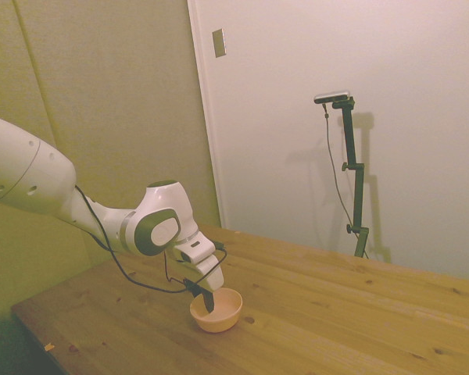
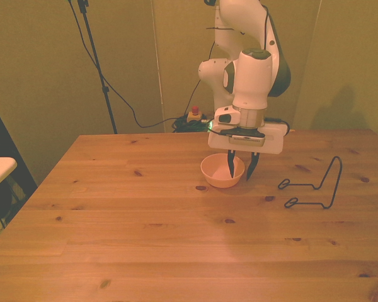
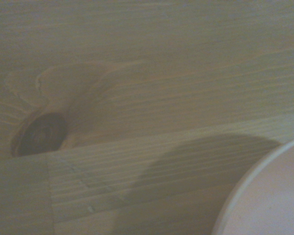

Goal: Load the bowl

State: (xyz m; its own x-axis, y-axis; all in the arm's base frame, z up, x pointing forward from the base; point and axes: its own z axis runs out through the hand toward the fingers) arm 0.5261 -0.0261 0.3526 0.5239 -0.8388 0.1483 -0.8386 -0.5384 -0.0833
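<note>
I'm seeing the small pale peach bowl [image 2: 221, 172] sitting upright and empty on the wood, toward the far side, right of centre.

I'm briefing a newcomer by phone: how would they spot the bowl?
On the wooden table, look under the white arm's gripper. The bowl sits there, one finger inside its rim, one outside. It is round and peach; the black wire rack to the front view's right is not.
</note>
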